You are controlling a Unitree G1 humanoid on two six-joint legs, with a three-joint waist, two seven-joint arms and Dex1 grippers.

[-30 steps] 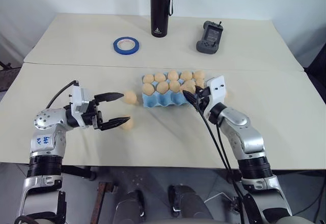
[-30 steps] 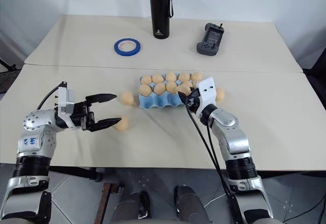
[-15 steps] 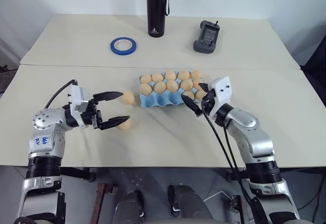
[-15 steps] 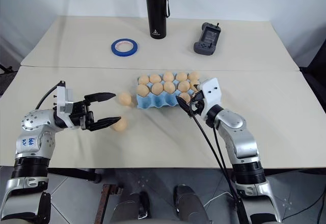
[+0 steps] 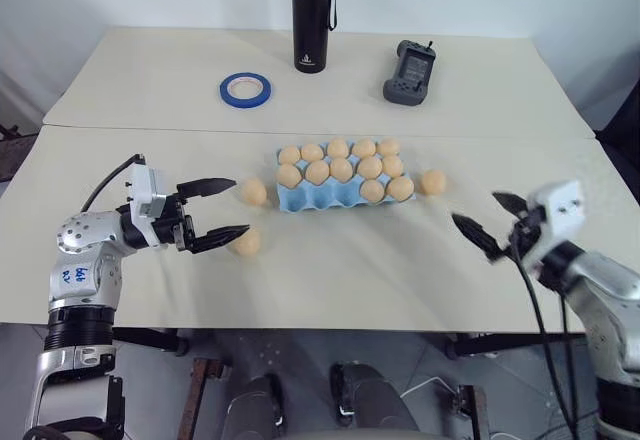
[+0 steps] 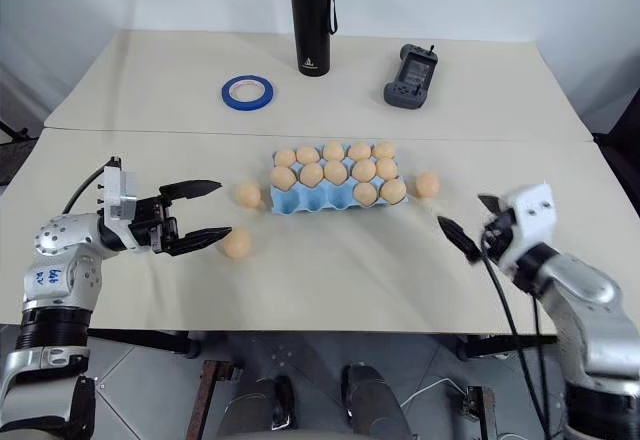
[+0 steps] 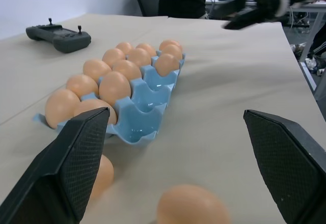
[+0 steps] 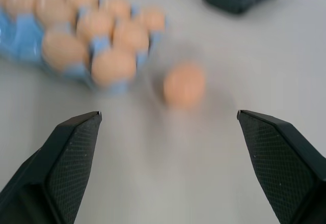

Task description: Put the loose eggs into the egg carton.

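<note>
Egg carton (image 5: 340,188) looks almost full, three loose eggs (image 5: 432,181) left on the worktop around both wide-open, empty claws: left claw (image 5: 222,208), right claw (image 5: 487,222).

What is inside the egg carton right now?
The egg carton holds twelve eggs: five along the far row, five in the middle, two at the right end of the near row. The remaining near cups look empty. The cup bottoms under the eggs are covered.
</note>
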